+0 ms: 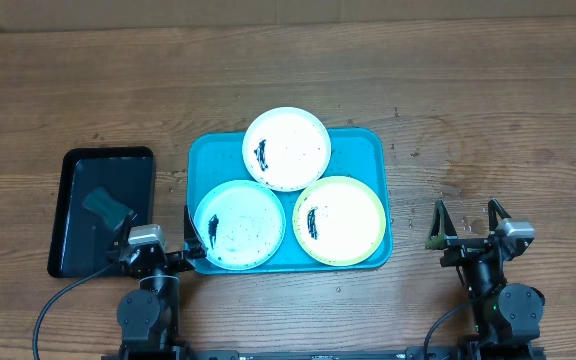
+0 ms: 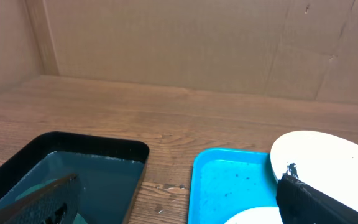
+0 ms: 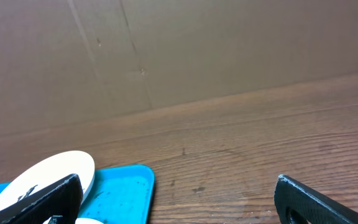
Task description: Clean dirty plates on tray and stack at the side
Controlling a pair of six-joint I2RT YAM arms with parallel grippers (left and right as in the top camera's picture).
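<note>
The turquoise tray (image 1: 363, 150) lies mid-table and holds three plates with dark smears: a white plate (image 1: 286, 148) at the back, a light blue plate (image 1: 239, 225) front left, a yellow-green plate (image 1: 338, 220) front right. My left gripper (image 1: 158, 233) is open and empty, raised at the tray's front left corner. My right gripper (image 1: 466, 222) is open and empty over bare wood right of the tray. The left wrist view shows the tray (image 2: 229, 180) and white plate (image 2: 328, 155) between open fingers (image 2: 179, 205). The right wrist view shows the white plate (image 3: 48, 174), the tray (image 3: 123, 186) and open fingers (image 3: 179, 205).
A smaller black tray (image 1: 68, 170) lies left of the turquoise tray, with a dark green sponge (image 1: 106, 207) in it. It also shows in the left wrist view (image 2: 104, 146). A cardboard wall stands behind the table. Bare wood lies to the right and back.
</note>
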